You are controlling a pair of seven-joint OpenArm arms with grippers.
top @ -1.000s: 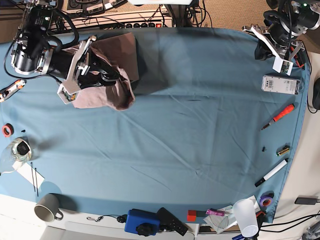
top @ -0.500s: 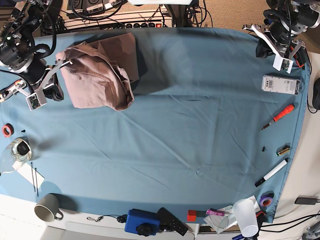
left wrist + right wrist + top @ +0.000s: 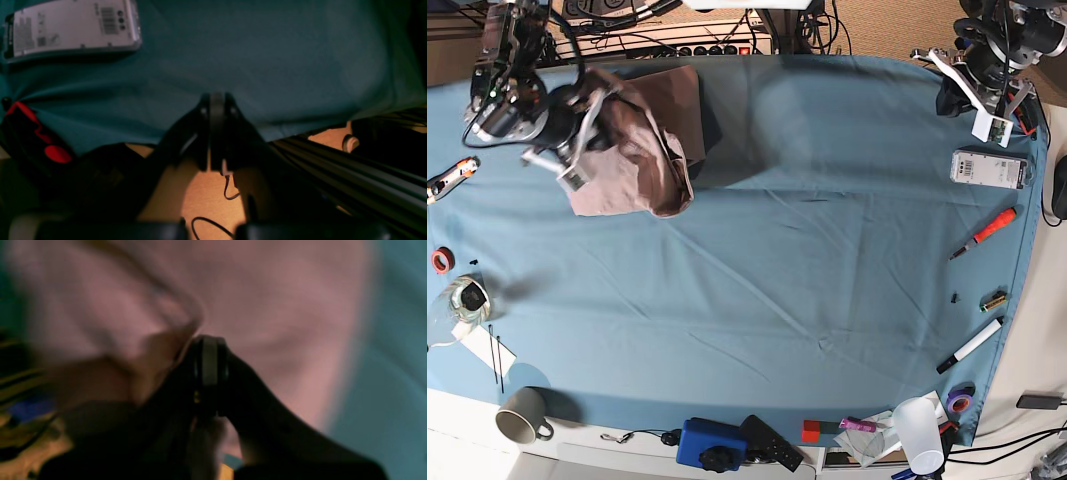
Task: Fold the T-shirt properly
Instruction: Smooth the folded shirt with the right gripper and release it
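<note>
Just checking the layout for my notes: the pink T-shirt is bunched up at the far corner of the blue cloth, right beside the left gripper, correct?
Not quite. The T-shirt is bunched at the far corner of the blue cloth, but beside the right gripper. The left gripper sits at the opposite far corner, as the base view shows.

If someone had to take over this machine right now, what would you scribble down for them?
Right gripper: shut, right against the T-shirt; too blurry to tell whether cloth is pinched.
Left gripper: shut, empty, parked at the far corner of the table near a white box.
T-shirt: bunched in a heap at the right arm's far corner of the blue cloth.
Done: a rough bundle, nothing neat.
Left: spread it flat and fold it properly.
</note>
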